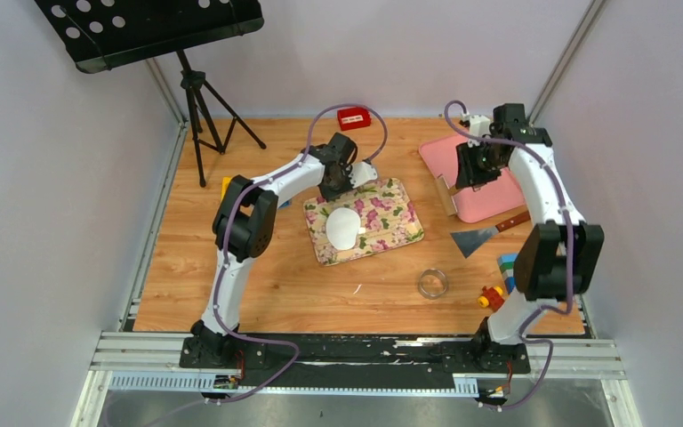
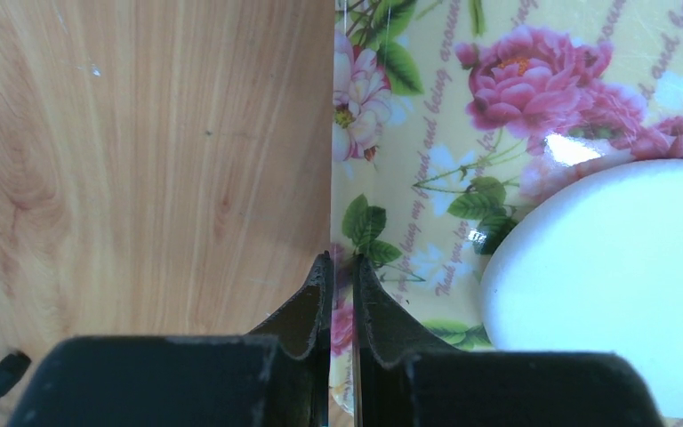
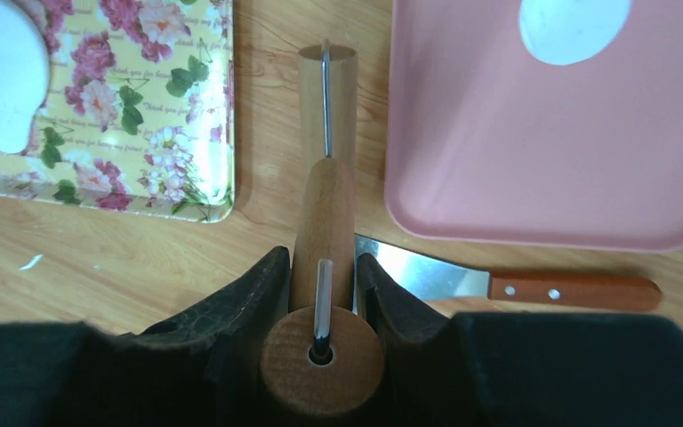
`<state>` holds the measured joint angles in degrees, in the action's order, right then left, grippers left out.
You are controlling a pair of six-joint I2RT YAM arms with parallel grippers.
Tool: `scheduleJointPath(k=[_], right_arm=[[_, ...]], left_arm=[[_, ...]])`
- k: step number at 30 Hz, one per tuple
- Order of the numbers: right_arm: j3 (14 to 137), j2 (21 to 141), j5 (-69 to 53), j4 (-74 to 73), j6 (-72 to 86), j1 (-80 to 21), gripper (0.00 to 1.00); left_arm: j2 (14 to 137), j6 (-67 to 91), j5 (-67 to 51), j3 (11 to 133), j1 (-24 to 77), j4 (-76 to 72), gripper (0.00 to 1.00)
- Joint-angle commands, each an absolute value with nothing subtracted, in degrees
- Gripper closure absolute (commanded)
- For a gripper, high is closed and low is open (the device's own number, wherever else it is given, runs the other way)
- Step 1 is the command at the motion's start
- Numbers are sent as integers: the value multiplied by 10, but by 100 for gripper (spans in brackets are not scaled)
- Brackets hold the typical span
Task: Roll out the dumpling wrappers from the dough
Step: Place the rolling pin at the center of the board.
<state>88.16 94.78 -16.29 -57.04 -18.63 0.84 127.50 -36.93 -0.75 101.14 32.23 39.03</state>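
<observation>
Two trays (image 1: 391,209) (image 1: 487,206), one dough (image 1: 343,229), one roller (image 3: 326,222), one scraper (image 1: 473,238) — perhaps one wrapper (image 3: 574,27).

We see a lab test cell: white panels (image 1: 53,222) around the wooden table (image 1: 178,267), aluminium rail (image 1: 133,354) at its near edge, tripod (image 1: 197,98) at its far-left corner.

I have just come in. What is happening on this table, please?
Two robot arms share the work. The left gripper is closed on the edge of the floral tray, where an oval piece of dough lies. The right gripper holds a wooden roller by its handle, between that tray and the pink tray, away from the dough. One round wrapper already lies on the pink tray.
</observation>
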Motion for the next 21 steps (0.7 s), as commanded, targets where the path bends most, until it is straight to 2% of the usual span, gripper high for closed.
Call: scheduleJointPath(k=[1, 4, 9, 10, 11, 13, 15, 16, 21], right_arm=[[1014, 1089, -336, -643, -208, 58, 90], [1125, 1193, -398, -747, -226, 69, 87], [1177, 1267, -405, -764, -236, 69, 81], [1183, 1275, -404, -767, -242, 69, 79], [1186, 1282, -399, -770, -246, 69, 73], [1192, 1291, -386, -775, -251, 69, 56], [1193, 1288, -370, -775, -254, 69, 36], [1195, 1285, -364, -774, -255, 69, 28], [1216, 1255, -321, -770, -248, 76, 17]], left_arm=[[1314, -402, 21, 1033, 318, 415, 100], [1307, -392, 34, 1018, 318, 388, 100], [1308, -365, 46, 1019, 318, 374, 98], [1306, -361, 49, 1018, 318, 369, 95], [1305, -358, 50, 1018, 318, 365, 86], [1303, -350, 58, 1018, 318, 354, 73], [1302, -346, 64, 1027, 319, 351, 54], [1301, -343, 68, 1032, 319, 351, 47], [1291, -326, 70, 1057, 321, 361, 27]])
